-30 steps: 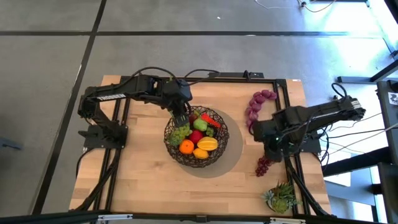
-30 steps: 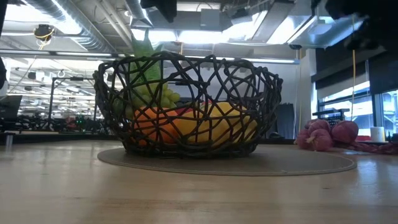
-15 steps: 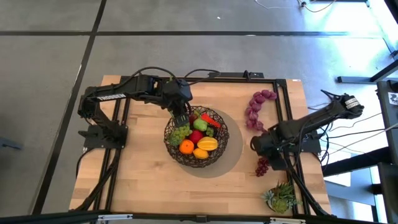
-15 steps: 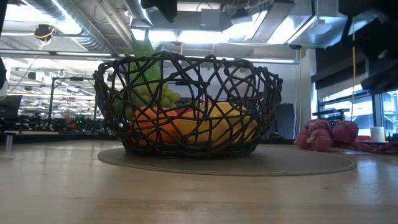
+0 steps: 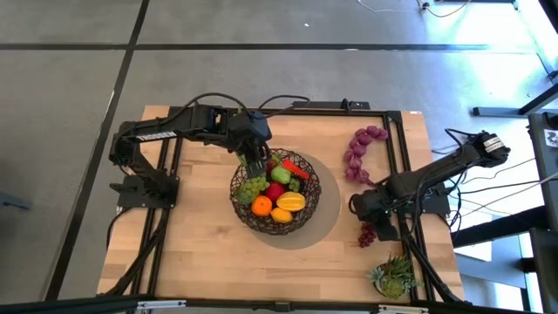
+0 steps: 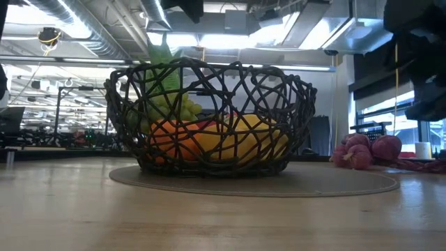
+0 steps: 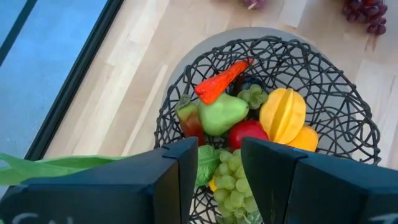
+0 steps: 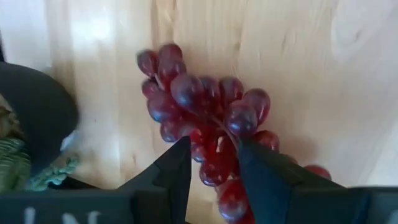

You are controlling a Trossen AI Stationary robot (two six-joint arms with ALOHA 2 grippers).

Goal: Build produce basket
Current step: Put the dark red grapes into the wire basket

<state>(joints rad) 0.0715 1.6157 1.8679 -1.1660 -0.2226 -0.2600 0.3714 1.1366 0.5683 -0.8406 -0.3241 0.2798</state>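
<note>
We are reaching our left gripper (image 5: 254, 163) over the far-left rim of the basket (image 5: 307, 208), its fingers (image 7: 180, 174) standing a little apart with a long green leafy stalk (image 7: 56, 165) lying beyond them, not gripped. The basket is sitting on its grey mat (image 5: 330, 212) at the middle of the wooden table (image 5: 200, 249). Inside it we are seeing green grapes (image 5: 252, 187), an orange (image 5: 261, 206), a lemon (image 5: 282, 215), a yellow mango (image 5: 291, 201), a red apple (image 5: 275, 192), a green fruit (image 7: 222, 113) and a carrot (image 7: 221, 81).

Farther right, a pale purple bunch (image 5: 358, 151) is lying on the table beside the mat. Our right gripper (image 5: 373, 218) is hanging low over the dark red grapes (image 8: 208, 120), its fingers (image 8: 176, 167) parted to either side of the bunch and not clamped on it. The spiky succulent (image 5: 394, 276) is standing at the near right corner.
</note>
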